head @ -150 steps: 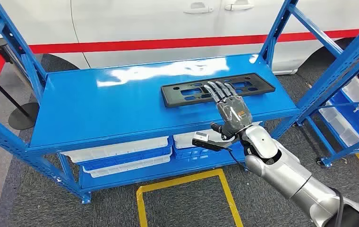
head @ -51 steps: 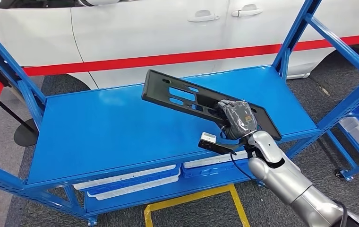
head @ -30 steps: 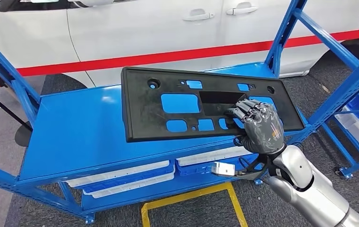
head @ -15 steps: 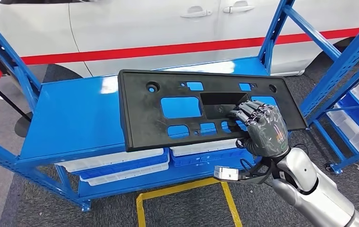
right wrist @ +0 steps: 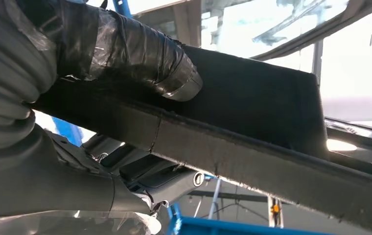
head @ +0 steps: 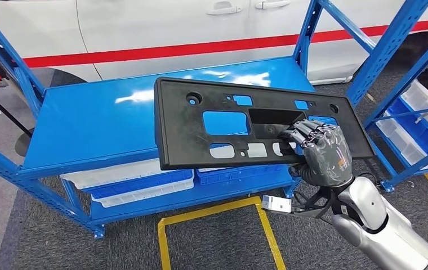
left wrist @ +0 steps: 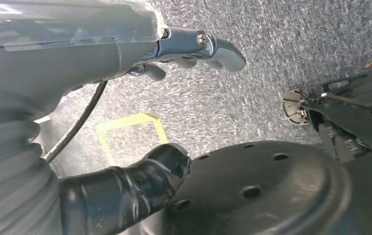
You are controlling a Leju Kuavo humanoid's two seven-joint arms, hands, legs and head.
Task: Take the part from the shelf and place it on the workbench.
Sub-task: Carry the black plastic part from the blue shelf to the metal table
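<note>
at the lower right of the head view the silver right arm [head: 386, 230] comes up from the corner. a small white box [head: 276, 203] sits on a dark bracket just left of its wrist. the right hand [head: 321, 154] holds the part [head: 245, 126], a long flat black plate with many holes cut in it. the fingers [head: 301, 132] are curled over the edge of the big cut-out near the right end of the part, and in the right wrist view the thick taped thumb [right wrist: 125, 54] presses on the other face, so the plate is pinched between them. the part is up in the air in the middle of the frame, its flat face turned toward the camera. it hangs in front of the front edge of the blue shelf [head: 88, 124] and does not touch it.

the left hand [left wrist: 140, 54] is seen in the left wrist view, over grey carpet. it holds nothing that shows, but i cannot tell how far its fingers are spread.

on the floor at the lower middle of the head view there are yellow tape lines [head: 212, 216] on the grey carpet. under the shelf top sit white and blue trays [head: 133, 183]. more blue racks [head: 409, 79] stand at the right edge. at the top of the frame, behind the shelf, is a white car [head: 161, 25] with a red stripe [head: 200, 50] along its side.
</note>
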